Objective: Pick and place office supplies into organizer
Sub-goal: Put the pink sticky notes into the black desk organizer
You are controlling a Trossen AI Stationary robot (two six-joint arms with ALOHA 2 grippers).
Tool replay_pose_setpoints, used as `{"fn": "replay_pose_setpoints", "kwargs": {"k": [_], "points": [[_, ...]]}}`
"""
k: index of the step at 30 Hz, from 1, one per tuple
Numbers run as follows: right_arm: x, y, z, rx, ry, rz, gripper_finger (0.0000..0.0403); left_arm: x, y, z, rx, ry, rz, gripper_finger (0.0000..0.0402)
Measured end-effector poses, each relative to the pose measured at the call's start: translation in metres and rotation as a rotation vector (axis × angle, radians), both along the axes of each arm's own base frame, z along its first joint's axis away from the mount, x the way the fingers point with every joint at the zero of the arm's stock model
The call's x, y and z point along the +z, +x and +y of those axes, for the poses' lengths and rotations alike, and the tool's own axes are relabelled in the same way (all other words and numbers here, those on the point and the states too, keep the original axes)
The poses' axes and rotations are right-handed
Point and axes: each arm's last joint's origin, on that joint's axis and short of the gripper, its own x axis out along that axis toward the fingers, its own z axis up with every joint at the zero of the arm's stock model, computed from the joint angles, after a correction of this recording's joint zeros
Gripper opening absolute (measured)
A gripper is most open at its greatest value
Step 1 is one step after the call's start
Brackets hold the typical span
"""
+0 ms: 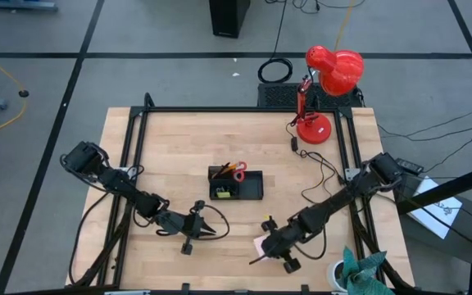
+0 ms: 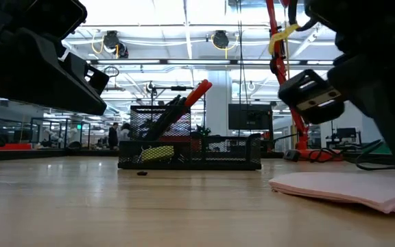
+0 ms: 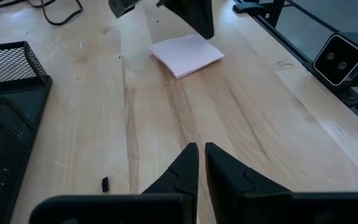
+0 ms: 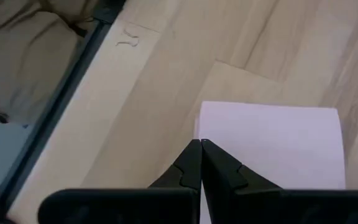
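right tool (image 4: 201,144) clenched, tips over the pink pad (image 4: 272,143) edge on the worktop (image 1: 179,139); left tool (image 3: 201,149) nearly closed, empty, near the organizer (image 1: 236,184).

- The table (image 1: 179,156) was pale wood with a streaked lengthwise grain.
- The organizer (image 1: 236,185) was black wire mesh, a fine grid pattern on its walls.
- Scissors (image 1: 238,170) standing in it had red handles.
- A small yellow block (image 2: 158,153) showed through the mesh.
- The sticky-note pad (image 3: 186,54) was plain pale pink.
- A tiny clip (image 3: 104,183) on the wood was black.
- The desk lamp (image 1: 328,82) was glossy red.
- Both arms and the frame rails (image 1: 244,111) were black.
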Motion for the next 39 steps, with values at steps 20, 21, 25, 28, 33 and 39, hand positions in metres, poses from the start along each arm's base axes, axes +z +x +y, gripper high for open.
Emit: {"fn": "replay_pose_setpoints", "kwargs": {"k": [20, 21, 25, 28, 33, 39], "points": [[-0.012, 0.004, -0.022, -0.109, -0.055, -0.021, 0.0000, -0.002, -0.001, 0.001, 0.001, 0.009, 0.019, 0.0037], [-0.011, 0.006, -0.023, -0.109, -0.052, -0.035, 0.0000, -0.002, -0.001, 0.001, 0.001, 0.011, 0.021, 0.0037], [-0.008, 0.014, -0.030, -0.109, -0.041, -0.096, 0.0000, -0.002, -0.001, 0.001, 0.001, 0.011, 0.021, 0.0037], [-0.007, 0.018, -0.033, -0.112, -0.033, -0.115, 0.0000, -0.002, -0.001, 0.001, 0.000, 0.012, 0.022, 0.0037], [0.002, 0.015, -0.030, -0.091, -0.016, -0.135, 0.0000, -0.002, -0.001, 0.000, -0.004, 0.012, 0.024, 0.0037], [0.021, 0.008, -0.027, -0.100, -0.021, -0.181, 0.0000, -0.002, -0.001, 0.000, -0.005, 0.012, 0.023, 0.0037]]}}
